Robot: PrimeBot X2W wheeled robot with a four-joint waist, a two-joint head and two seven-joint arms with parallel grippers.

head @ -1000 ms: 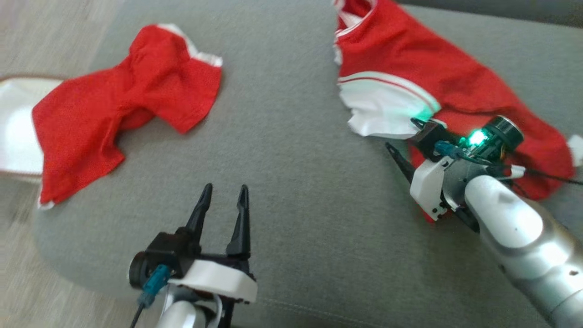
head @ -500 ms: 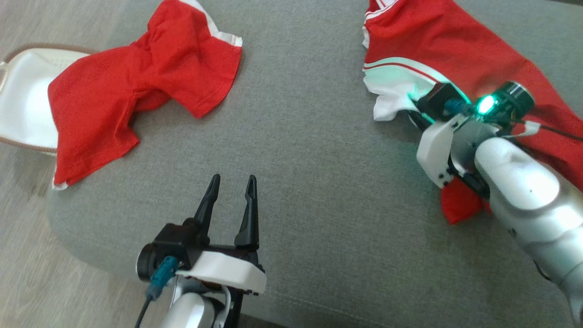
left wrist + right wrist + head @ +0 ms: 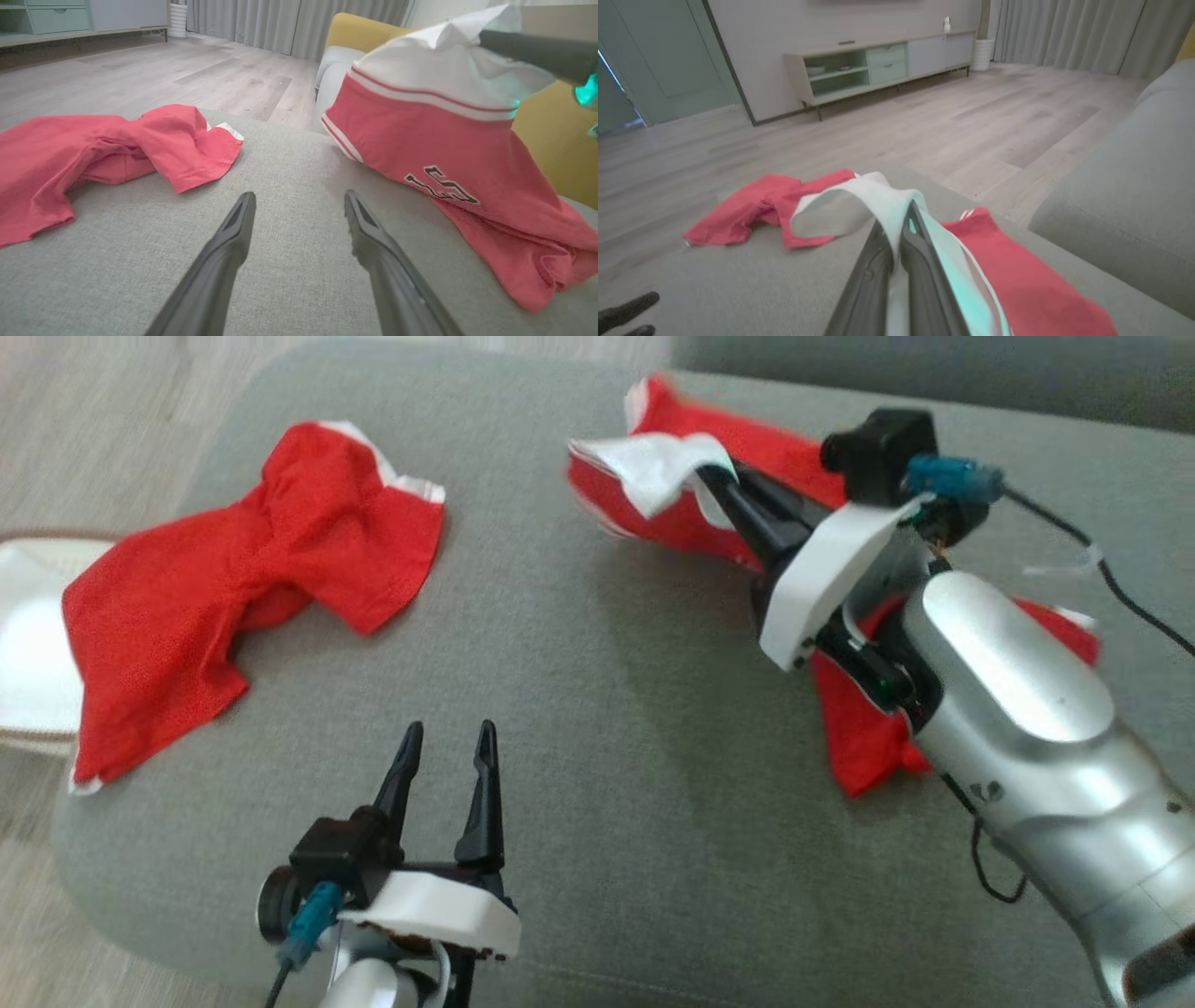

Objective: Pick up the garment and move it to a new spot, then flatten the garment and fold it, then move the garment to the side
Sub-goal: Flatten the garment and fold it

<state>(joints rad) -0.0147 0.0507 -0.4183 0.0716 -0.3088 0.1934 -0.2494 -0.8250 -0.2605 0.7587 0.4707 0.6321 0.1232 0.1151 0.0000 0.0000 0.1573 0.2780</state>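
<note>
Nearest, the left gripper [image 3: 448, 737] is hovering over the grey cushion [image 3: 597, 728], fingers spread wide, holding nothing. Farther right, the right gripper [image 3: 711, 479] is pinching tight the white edge of the red garment [image 3: 854, 737], holding that edge raised. A second red cloth [image 3: 252, 560] is lying far left.

We see a red garment [image 3: 653, 527] in the upper right of the head view, with a white striped band and dark printed figures. Its white edge is raised and bunched; the red body trails rumpled toward the lower right.
</note>
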